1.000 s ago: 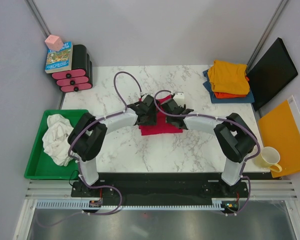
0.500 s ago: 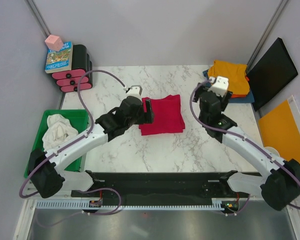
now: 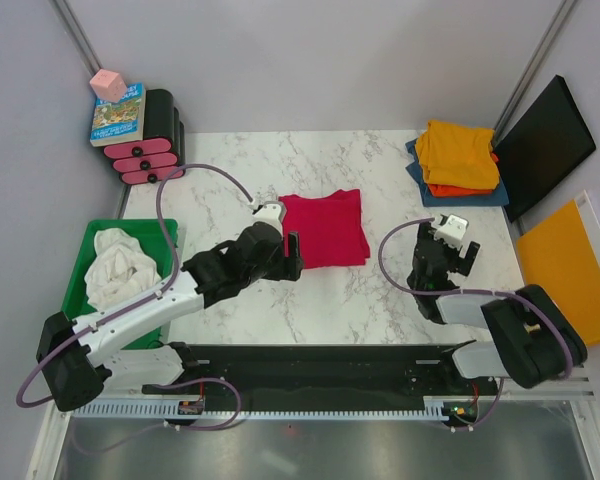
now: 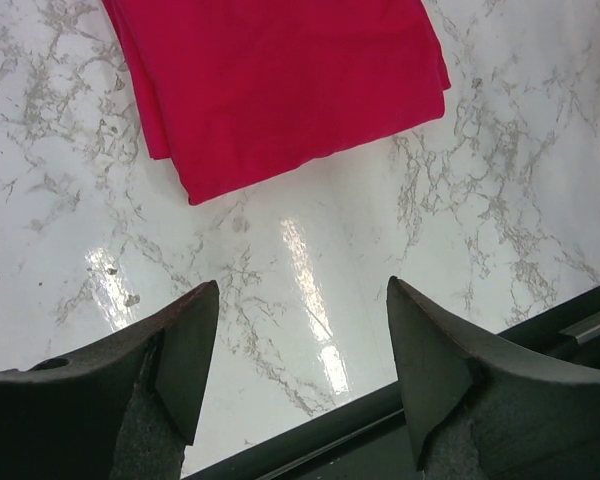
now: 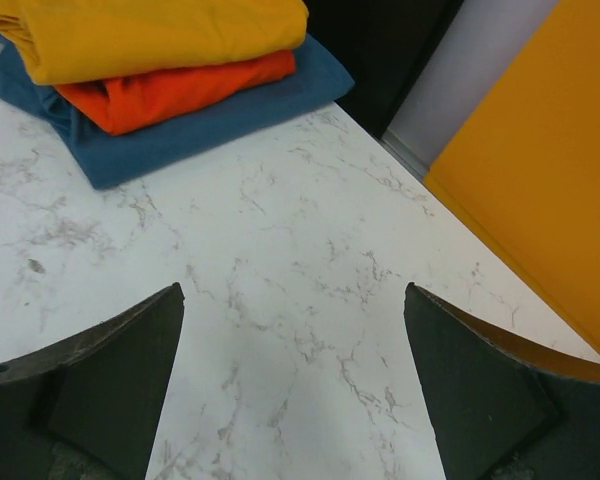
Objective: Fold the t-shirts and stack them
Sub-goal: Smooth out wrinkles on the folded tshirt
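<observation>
1. The left gripper (image 4: 300, 298) hangs over the marble table (image 4: 500, 200) with its jaws spread apart and only bare marble between them.
2. Just ahead of its fingertips, but not touching them, lies the crimson-red t-shirt (image 4: 280, 90). It is folded into a flat rectangle, with one corner nearest the left finger.
3. The right gripper (image 5: 292, 295) is also low over the table. Its jaws stand wide and hold nothing.
4. Ahead of the right gripper and to its left is a stack of three folded shirts, near it but apart. The blue t-shirt (image 5: 200, 115) is at the bottom, the orange t-shirt (image 5: 170, 90) in the middle and the yellow-orange t-shirt (image 5: 150, 30) on top.
5. To the right gripper's right lies the flat orange board (image 5: 540, 180). A black panel (image 3: 545, 140) leans farther ahead.
6. Well off to the left gripper's left, a green tray (image 3: 75, 330) holds the crumpled white t-shirt (image 3: 115, 270).
7. Farthest off, ahead and left of the left gripper, are the pink-and-black cases (image 3: 150, 140). A book (image 3: 118, 115) rests on them, and a pink cube (image 3: 108, 85) rests on the book.
</observation>
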Motion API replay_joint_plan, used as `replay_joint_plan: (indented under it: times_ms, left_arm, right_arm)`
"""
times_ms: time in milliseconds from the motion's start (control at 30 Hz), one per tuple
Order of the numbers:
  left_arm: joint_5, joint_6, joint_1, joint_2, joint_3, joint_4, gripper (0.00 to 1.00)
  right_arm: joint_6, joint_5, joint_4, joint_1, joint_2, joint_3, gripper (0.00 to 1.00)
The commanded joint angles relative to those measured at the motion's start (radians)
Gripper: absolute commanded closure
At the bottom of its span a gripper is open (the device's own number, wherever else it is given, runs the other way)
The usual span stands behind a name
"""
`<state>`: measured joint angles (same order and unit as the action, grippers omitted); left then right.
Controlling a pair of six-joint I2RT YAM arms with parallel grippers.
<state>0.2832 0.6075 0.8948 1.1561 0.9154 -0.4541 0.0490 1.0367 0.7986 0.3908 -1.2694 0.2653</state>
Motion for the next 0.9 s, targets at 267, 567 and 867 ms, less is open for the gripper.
replay_joint_plan:
  times_ms: [267, 567, 867]
  left_arm:
    - [0.002, 0.014, 0.015, -0.079, -0.015, -0.075, 0.27]
    - [-0.019, 0.014, 0.016, -0.096, -0.035, -0.083, 0.27]
    - [0.011, 0.063, 0.019, -0.098, -0.073, -0.087, 0.28]
  right_arm:
    - [-0.074, -0.335, 0.332, -0.087, -0.246, 0.026, 0.02]
    - [-0.104, -0.845, 0.583, -0.23, -0.256, -0.113, 0.02]
    - [-0.023, -0.828, 0.407, -0.282, -0.265, -0.031, 0.02]
